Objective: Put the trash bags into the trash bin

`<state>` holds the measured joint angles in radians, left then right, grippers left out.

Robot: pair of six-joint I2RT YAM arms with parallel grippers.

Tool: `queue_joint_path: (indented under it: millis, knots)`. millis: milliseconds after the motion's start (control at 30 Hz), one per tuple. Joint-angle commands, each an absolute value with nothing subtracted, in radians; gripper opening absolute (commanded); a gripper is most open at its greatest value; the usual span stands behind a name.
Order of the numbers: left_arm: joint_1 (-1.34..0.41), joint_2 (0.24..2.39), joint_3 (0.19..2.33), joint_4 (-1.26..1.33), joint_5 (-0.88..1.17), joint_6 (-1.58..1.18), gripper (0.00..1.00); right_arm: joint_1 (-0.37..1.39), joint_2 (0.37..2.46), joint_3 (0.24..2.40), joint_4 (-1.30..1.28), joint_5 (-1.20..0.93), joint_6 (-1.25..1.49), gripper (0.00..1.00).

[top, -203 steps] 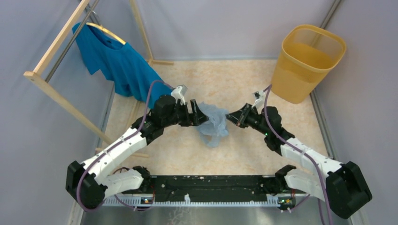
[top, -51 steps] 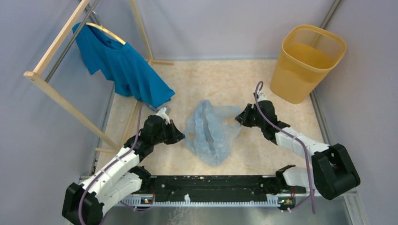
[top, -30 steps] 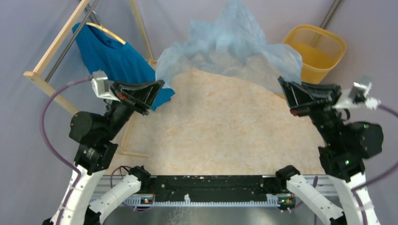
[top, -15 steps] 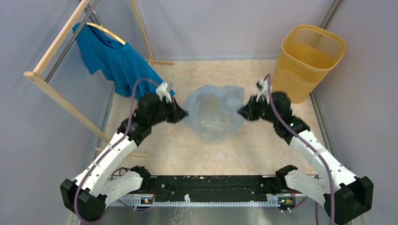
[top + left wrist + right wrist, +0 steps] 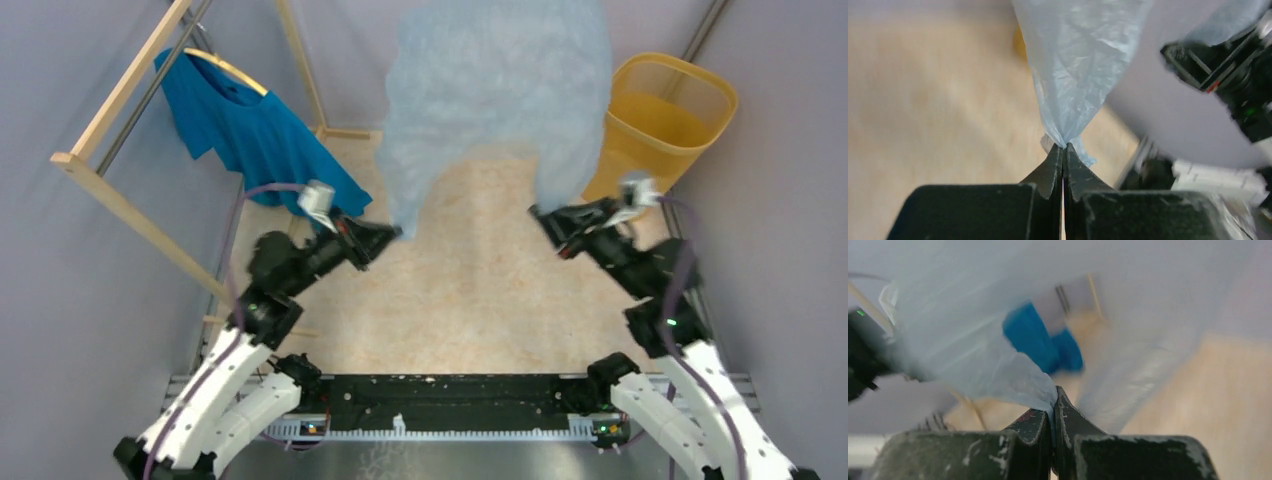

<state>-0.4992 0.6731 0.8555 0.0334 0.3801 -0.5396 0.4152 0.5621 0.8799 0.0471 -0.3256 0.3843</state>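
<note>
**Item: trash bag** [image 5: 495,90]. Thin, translucent pale grey-blue film.
Location: airborne above the far half of the surface [image 5: 470,290], strung between the two tools. It billows upward as a tall sheet whose top leaves the overhead view. Its right edge overlaps the near-left rim of the trash bin [image 5: 690,95] in that view; whether it touches the rim cannot be told.
Change: half a second ago it hung low between the tools as a flat patch just over the surface. Both arms have since lifted and spread, and the film has ballooned. A similar lift shows a second ago, so this reads as a repeated shake to fill the bag with air.

**Item: left tool** [image 5: 385,235]. Jaws fully closed on a gathered corner of the bag; the wrist view shows film pinched at the tips.

**Item: right tool** [image 5: 545,215]. Jaws fully closed on the opposite edge, film bunched at the tips.

**Item: trash bin.** Yellow-orange mesh wastebasket, upright in the far right corner; no film visible inside.

**Item: blue T-shirt** [image 5: 255,135]. On its hanger on the wooden rack [image 5: 110,100] at far left, apart from the bag.

**Status:** bag spread but not yet binned. In my judgement it must next be carried right and lowered into the bin mouth.
</note>
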Motion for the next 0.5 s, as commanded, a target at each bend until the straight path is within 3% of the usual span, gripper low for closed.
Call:
queue_joint_path:
  millis: [0, 67, 167, 300, 467]
  knots:
    - [-0.500, 0.733, 0.494, -0.008, 0.507, -0.710, 0.00, 0.418, 0.651, 0.430, 0.017, -0.456, 0.572, 0.00]
    - [-0.499, 0.701, 0.432, -0.024, 0.469, -0.706, 0.00, 0.417, 0.614, 0.325, 0.104, -0.482, 0.656, 0.00]
    - [-0.500, 0.676, 0.476, -0.044, 0.386, -0.654, 0.00, 0.417, 0.558, 0.411, 0.031, -0.414, 0.598, 0.00]
    - [-0.500, 0.813, 0.831, -0.102, 0.401, -0.510, 0.00, 0.417, 0.685, 0.811, -0.150, -0.355, 0.388, 0.00]
    - [-0.499, 0.944, 1.359, -0.179, 0.545, -0.442, 0.00, 0.417, 0.809, 1.317, -0.291, -0.433, 0.299, 0.00]
